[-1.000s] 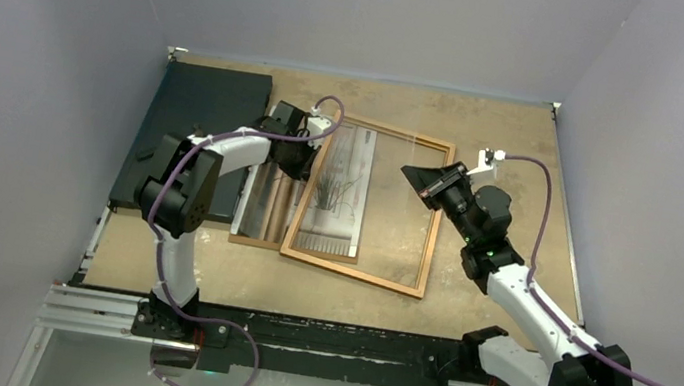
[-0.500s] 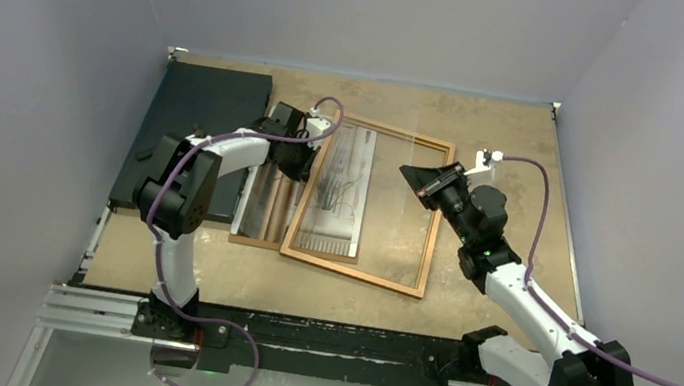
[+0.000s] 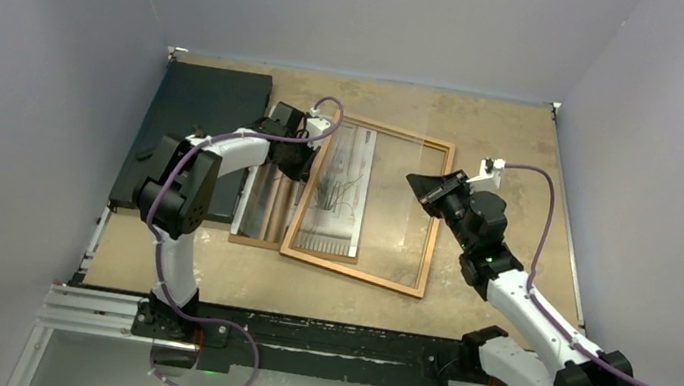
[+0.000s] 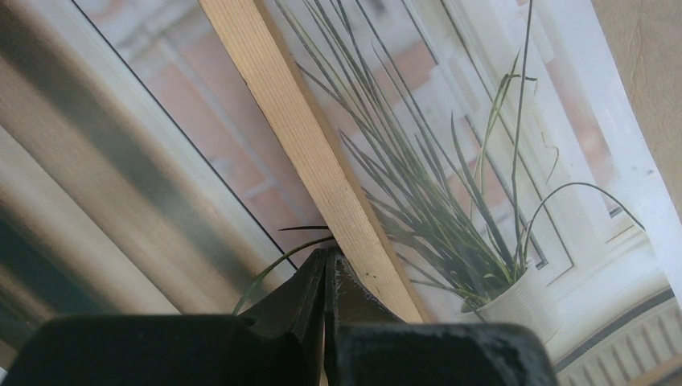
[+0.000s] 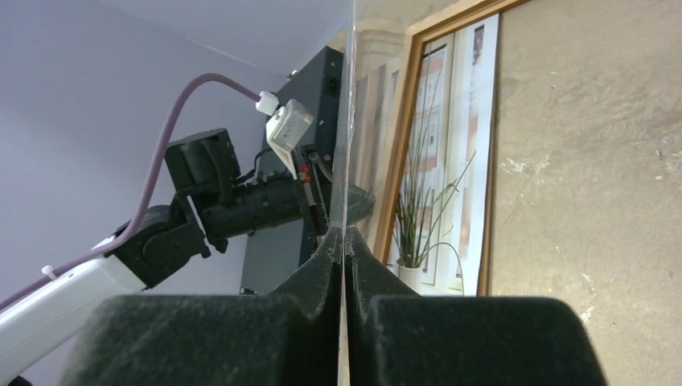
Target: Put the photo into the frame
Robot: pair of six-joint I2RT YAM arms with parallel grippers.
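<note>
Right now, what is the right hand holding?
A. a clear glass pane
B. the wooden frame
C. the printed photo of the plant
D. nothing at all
A: in the right wrist view, the right hand is closed on the thin edge of a clear glass pane, which runs straight out from between its tips.

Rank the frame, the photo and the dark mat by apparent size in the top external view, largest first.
1. frame and dark mat: about alike, too close to rank.
2. photo: smallest, partly under the frame's left border.
</note>
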